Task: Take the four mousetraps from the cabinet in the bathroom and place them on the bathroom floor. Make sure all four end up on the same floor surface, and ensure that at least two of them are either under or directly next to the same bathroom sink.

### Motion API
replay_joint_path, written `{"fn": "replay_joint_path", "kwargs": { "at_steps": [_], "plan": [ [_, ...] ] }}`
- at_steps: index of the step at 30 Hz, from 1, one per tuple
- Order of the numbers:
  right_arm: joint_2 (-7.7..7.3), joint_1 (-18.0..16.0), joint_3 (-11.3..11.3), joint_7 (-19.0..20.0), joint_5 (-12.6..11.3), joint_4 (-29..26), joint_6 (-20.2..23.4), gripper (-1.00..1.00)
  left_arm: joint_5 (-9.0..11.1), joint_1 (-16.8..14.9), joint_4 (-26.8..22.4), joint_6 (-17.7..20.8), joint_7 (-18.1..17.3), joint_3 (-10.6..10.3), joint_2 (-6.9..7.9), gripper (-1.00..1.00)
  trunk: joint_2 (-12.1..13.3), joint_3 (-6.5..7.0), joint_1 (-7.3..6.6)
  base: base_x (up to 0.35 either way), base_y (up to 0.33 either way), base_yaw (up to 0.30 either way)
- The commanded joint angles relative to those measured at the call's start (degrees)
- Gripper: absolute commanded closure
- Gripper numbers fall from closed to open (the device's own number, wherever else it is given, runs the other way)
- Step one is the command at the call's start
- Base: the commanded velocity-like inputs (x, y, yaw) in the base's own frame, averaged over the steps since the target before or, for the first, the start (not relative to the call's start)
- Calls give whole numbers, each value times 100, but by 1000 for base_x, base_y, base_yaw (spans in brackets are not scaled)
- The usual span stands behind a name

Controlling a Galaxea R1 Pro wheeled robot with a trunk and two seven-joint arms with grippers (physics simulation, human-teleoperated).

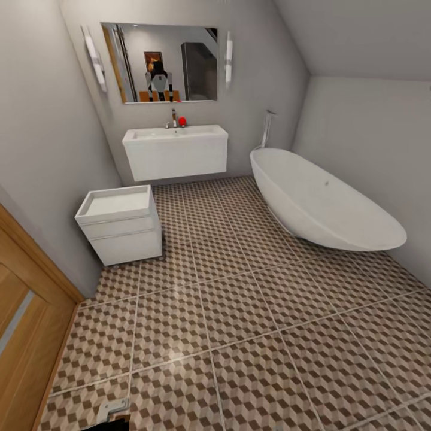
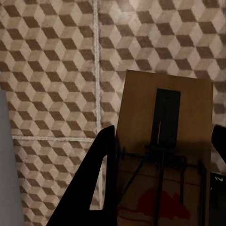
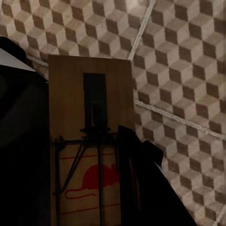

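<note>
Ahead, open bathroom floor (image 1: 251,323) before sink (image 1: 176,152)

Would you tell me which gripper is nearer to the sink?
Left, tentatively: the left gripper peeks in at the head view's lower left, below the sink; the right gripper, over tiles, cannot be placed.

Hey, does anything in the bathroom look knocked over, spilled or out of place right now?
Nothing stands out. The sink, bathtub and small white unit stand square, and the tiled floor looks clean. Each gripper holds a mousetrap above the tiles, as intended.
</note>
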Motion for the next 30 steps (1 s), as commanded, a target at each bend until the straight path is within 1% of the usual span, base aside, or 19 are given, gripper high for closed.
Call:
{"fn": "replay_joint_path", "kwargs": {
  "at_steps": [1, 30],
  "plan": [
    [0, -10, 22, -3, 5, 23, -45, 100, 27, -2, -1, 3, 23, -48, -1, 100, -4, 4, 1, 8, 0, 0],
    [-4, -10, 22, -19, 7, 36, -53, 100, 27, -1, -1, -3, 23, -48, -1, 100, -4, 270, 1, 0, 0, 0]
  ]
}}
